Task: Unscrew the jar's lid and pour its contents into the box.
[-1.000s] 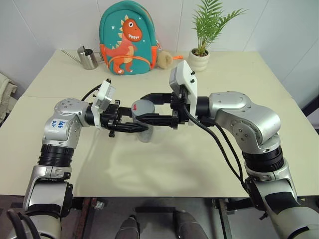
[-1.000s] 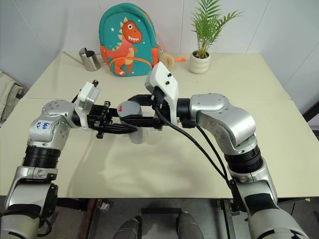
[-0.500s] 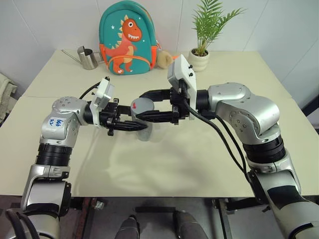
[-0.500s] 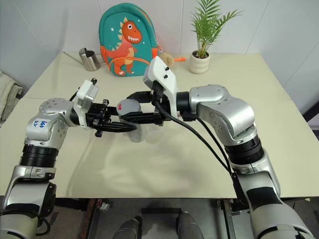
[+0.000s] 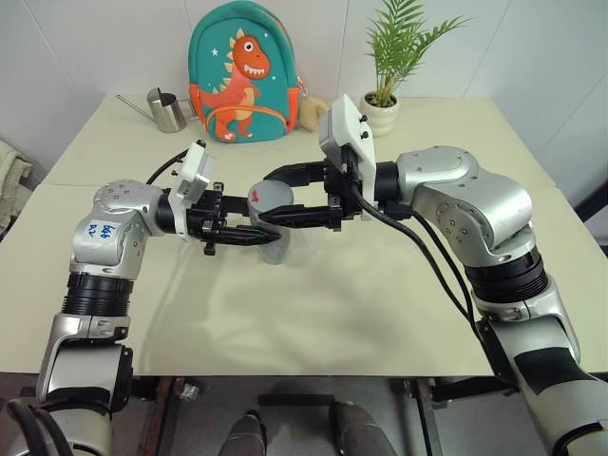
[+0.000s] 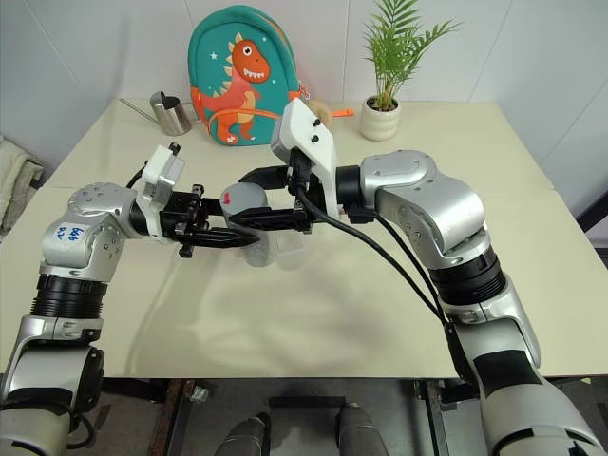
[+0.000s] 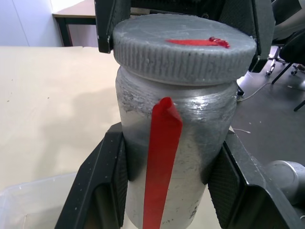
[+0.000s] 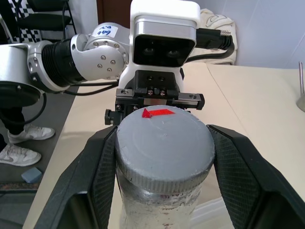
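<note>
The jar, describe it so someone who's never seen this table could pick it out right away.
Over the middle of the cream table, the two arms meet, and the jar sits upright between them. The left claw is shut on its body and the right claw on its lid. It is silver-grey with a red strip, unlike the spouted steel watering can at the back.

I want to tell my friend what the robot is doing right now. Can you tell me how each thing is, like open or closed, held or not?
jar: upright, held in the air by its body.
lid: on the jar, gripped at its sides.
left gripper: shut on the jar.
right gripper: shut on the lid.
box: on the table under the jar, open on top.
watering can: standing upright, untouched.
backpack: standing against the wall.
</note>
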`<state>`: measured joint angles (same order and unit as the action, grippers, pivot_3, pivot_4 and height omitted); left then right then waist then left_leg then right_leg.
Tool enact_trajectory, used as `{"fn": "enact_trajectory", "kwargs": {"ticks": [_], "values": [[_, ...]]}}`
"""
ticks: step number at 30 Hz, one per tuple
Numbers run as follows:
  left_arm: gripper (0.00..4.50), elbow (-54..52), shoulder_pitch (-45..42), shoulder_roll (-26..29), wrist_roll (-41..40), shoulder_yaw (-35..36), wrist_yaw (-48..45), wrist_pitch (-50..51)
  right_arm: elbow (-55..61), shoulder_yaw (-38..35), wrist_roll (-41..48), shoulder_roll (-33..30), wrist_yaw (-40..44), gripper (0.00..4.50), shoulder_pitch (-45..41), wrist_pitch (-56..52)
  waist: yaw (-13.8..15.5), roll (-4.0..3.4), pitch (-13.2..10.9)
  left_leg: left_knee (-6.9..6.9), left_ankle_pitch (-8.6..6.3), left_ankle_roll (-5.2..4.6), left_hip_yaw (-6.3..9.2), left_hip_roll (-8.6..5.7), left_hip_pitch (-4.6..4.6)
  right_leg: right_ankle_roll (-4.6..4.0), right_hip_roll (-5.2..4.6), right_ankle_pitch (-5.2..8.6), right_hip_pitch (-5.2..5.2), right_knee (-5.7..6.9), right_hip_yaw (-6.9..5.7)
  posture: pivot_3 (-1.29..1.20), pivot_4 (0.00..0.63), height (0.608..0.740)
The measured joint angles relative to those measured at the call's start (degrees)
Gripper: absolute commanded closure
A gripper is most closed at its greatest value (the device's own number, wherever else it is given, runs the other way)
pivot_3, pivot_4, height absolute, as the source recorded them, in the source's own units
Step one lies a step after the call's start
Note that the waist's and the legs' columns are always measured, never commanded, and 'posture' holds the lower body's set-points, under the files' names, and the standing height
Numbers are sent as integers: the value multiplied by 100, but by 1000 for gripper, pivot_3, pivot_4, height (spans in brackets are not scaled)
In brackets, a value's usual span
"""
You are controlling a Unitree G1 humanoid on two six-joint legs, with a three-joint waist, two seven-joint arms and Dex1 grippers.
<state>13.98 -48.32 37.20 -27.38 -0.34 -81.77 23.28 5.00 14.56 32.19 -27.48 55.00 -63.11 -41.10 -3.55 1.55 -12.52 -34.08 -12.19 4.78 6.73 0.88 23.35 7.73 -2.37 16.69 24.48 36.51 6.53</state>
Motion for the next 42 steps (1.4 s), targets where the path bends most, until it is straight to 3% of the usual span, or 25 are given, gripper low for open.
{"fn": "enact_trajectory", "kwargs": {"ticks": [42], "values": [[2639,60,-266,-4,-126,-111,-143,2,-965,50,46,-110,1133,1946,-528,557,-3,0,0,-1,0,0,0,0,0,1,0,0,0,1,0,0,150,740]]}}
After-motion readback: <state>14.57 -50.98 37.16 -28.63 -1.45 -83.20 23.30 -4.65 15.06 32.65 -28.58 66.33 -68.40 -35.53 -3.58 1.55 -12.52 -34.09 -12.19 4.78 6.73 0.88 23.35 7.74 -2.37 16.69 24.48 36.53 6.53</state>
